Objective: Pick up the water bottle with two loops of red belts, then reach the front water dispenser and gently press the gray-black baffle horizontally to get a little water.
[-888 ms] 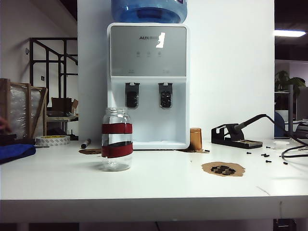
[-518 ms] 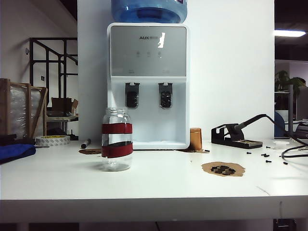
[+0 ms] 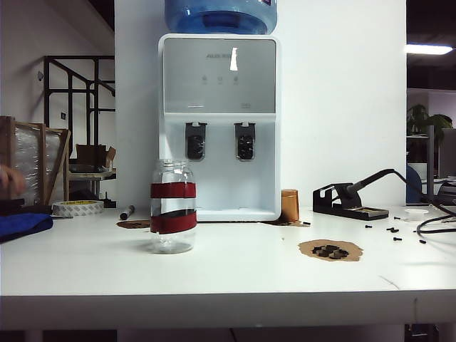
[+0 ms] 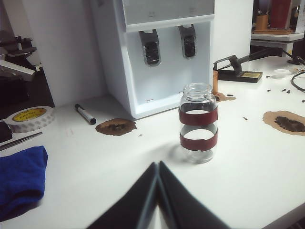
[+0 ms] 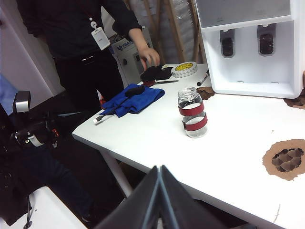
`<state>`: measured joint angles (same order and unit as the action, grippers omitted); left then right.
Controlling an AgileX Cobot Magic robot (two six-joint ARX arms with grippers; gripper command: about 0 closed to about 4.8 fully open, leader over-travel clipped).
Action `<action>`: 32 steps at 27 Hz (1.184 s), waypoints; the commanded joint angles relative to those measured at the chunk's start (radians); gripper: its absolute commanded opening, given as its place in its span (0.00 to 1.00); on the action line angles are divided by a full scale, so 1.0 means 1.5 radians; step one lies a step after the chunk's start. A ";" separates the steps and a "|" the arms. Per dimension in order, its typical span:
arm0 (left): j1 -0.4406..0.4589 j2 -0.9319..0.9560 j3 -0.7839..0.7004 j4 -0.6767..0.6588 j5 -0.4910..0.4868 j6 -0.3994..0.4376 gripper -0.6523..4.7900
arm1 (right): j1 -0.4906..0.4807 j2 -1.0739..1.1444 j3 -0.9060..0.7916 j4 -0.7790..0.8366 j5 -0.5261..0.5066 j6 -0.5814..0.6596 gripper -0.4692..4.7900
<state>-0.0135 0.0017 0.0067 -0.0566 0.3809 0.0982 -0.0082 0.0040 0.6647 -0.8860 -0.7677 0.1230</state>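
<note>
Water bottle (image 3: 173,206): upright on surface (image 3: 235,274), ungrasped, in front of water dispenser (image 3: 220,125), below gray-black baffle (image 3: 195,140) — ready for pickup.
Left gripper (image 4: 157,168): jaws closed, empty, back from bottle.
Right gripper (image 5: 159,172): jaws closed, empty, off surface edge.

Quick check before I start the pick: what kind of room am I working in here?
Probably a lab or workshop bench, not a kitchen. A black soldering-iron stand and small black screws share the white table with the tall white water dispenser; a wooden crate stands alongside.
</note>
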 commanded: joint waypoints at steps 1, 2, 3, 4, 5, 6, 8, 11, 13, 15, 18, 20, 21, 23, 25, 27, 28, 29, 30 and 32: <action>0.001 -0.001 -0.001 0.009 0.003 0.005 0.11 | 0.000 0.000 0.002 0.008 -0.004 -0.003 0.09; 0.001 -0.001 -0.001 0.009 0.004 0.005 0.11 | 0.001 0.000 0.001 0.008 -0.004 -0.003 0.09; 0.001 -0.001 -0.001 0.009 0.006 0.005 0.11 | 0.001 0.000 0.002 0.008 -0.004 -0.003 0.09; 0.001 -0.001 -0.001 0.009 0.011 0.005 0.11 | 0.000 0.000 0.002 0.008 -0.004 -0.003 0.09; 0.001 -0.001 -0.001 0.008 0.018 0.005 0.11 | 0.000 0.000 0.002 0.008 -0.004 -0.003 0.09; 0.001 -0.001 -0.001 0.008 0.037 0.004 0.11 | 0.000 0.000 0.002 0.008 -0.004 -0.003 0.09; 0.001 -0.001 -0.001 0.008 0.062 0.004 0.11 | 0.000 0.000 0.002 0.008 -0.004 -0.003 0.09; 0.001 -0.001 -0.001 0.008 0.068 0.004 0.11 | 0.000 0.000 0.002 0.008 -0.004 -0.003 0.09; 0.001 -0.001 -0.001 0.008 0.053 0.004 0.11 | 0.000 0.000 0.002 0.008 -0.004 -0.003 0.09; 0.001 -0.001 -0.001 0.008 0.047 0.004 0.11 | 0.001 0.000 0.002 0.008 -0.004 -0.003 0.09; 0.001 -0.001 -0.001 0.008 0.051 0.004 0.11 | 0.001 0.000 0.002 0.008 -0.004 -0.003 0.09; 0.001 -0.001 -0.001 0.008 0.053 0.004 0.11 | 0.000 0.000 0.002 0.008 -0.004 -0.003 0.09; 0.001 -0.001 -0.001 0.006 0.057 0.004 0.11 | 0.000 0.000 0.002 0.008 -0.004 -0.003 0.09; 0.001 -0.001 -0.001 0.002 0.082 0.004 0.11 | 0.001 0.000 0.002 0.008 -0.004 -0.003 0.09; 0.001 -0.001 -0.001 0.000 0.101 0.004 0.11 | 0.001 0.000 0.002 0.008 -0.004 -0.003 0.09; 0.001 -0.001 -0.001 0.000 0.102 0.004 0.11 | 0.000 0.000 0.002 0.008 -0.004 -0.003 0.09; 0.001 -0.001 -0.001 0.000 0.102 0.004 0.11 | 0.001 0.000 0.002 0.008 -0.004 -0.003 0.09; 0.001 -0.001 -0.001 0.000 0.102 0.004 0.11 | 0.000 0.000 0.002 0.008 -0.004 -0.003 0.09; 0.001 -0.001 -0.001 0.000 0.102 0.004 0.11 | 0.000 0.000 0.002 0.008 -0.004 -0.003 0.09; 0.001 -0.001 -0.001 0.000 0.102 0.004 0.11 | 0.000 0.000 0.002 0.008 -0.004 -0.003 0.09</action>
<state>-0.0135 0.0017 0.0067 -0.0631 0.5278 0.0982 -0.0082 0.0040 0.6647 -0.8860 -0.7677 0.1230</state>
